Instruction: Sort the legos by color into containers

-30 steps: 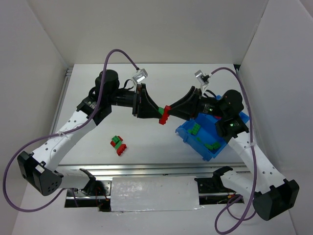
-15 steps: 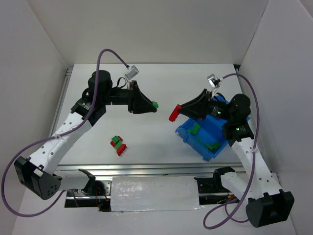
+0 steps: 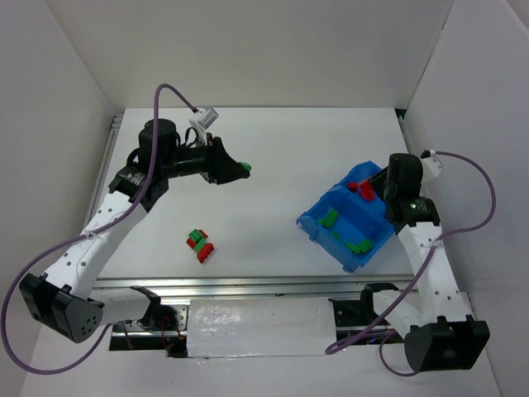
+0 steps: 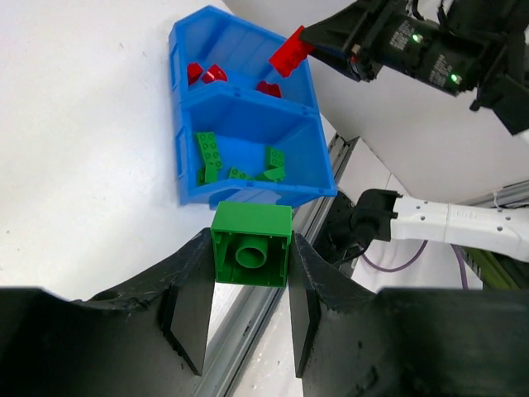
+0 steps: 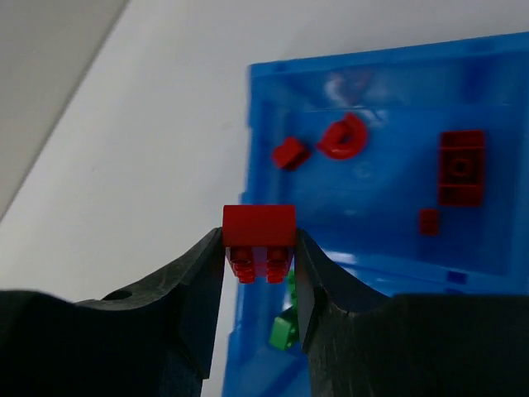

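Mostly, the sorting looks done. On the counter [image 3: 273, 141] the bin [image 3: 312, 225] sits at the right, with red bricks [image 3: 355, 187] in its far compartment and green bricks [image 3: 331, 219] in the near one. The right gripper [image 5: 259, 248] hangs over the far compartment, clamped on a red brick [image 5: 259, 223]. The left gripper [image 4: 250, 258], well apart from the bin, grips a green brick [image 4: 250, 231]. Both bricks need dropping in. A small clump [image 3: 201, 246] of red and green lies unsorted on the counter near the left arm.
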`<state>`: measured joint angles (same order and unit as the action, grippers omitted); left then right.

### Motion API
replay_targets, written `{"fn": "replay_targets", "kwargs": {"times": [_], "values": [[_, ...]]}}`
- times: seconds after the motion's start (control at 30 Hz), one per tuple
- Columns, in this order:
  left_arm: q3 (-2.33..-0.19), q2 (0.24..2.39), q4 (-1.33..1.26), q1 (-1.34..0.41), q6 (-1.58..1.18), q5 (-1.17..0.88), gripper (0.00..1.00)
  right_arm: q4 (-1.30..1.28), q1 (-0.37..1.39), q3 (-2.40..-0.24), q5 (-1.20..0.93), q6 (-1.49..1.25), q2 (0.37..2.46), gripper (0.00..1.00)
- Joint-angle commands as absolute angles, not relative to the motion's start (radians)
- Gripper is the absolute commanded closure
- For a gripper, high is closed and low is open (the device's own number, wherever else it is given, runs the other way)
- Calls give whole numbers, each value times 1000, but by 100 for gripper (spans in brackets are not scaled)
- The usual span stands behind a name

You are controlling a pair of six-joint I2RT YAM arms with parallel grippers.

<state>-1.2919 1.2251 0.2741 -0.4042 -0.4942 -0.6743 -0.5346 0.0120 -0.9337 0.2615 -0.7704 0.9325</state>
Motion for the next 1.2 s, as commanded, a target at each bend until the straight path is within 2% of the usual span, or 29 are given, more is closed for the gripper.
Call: {"fn": "replay_targets", "kwargs": {"times": [0.0,0.1,0.17,0.2,0.4,0.5,0.6,0.73,0.83,0.87,0.93,0.97,1.0,1.03,1.07,1.17], "values": [[-1287,1206,274,-408,-462,-689,100,-690,-35,-1003,592,-842,1011,100],[-1319,1252,293,-417,-454,-710,100,-657,-58,-997,583,-845,1071,91],[-1356,1294,302,-448,-439,-697,100,-634,-75,-985,565,-856,1095,46],[-1370,1311,308,-466,-431,-684,100,-630,-83,-980,561,-867,1109,31],[-1496,1508,259,-600,-440,-627,100,-663,-95,-1038,493,-859,1094,1],[-1604,1659,238,-670,-456,-592,100,-699,-94,-1103,381,-847,996,0],[-1776,1845,310,-761,-431,-526,100,-676,-94,-1109,177,-815,881,0],[-2052,2108,411,-870,-431,-448,99,-800,-61,-1134,141,-824,799,0],[-2181,2227,474,-922,-431,-414,88,-837,-17,-1149,127,-818,756,0],[-2203,2247,486,-933,-431,-397,78,-842,-6,-1155,123,-816,749,0],[-2238,2288,502,-954,-433,-403,64,-848,32,-1172,140,-805,736,0],[-2240,2293,508,-959,-437,-388,46,-848,40,-1178,144,-796,738,0],[-2232,2293,503,-963,-440,-381,34,-850,57,-1192,158,-790,741,0],[-2202,2283,494,-963,-452,-374,8,-850,63,-1198,161,-784,744,0],[-2183,2272,486,-963,-453,-362,0,-848,74,-1204,163,-778,745,0],[-2149,2223,491,-962,-442,-316,1,-838,103,-1218,173,-759,756,0]]}}
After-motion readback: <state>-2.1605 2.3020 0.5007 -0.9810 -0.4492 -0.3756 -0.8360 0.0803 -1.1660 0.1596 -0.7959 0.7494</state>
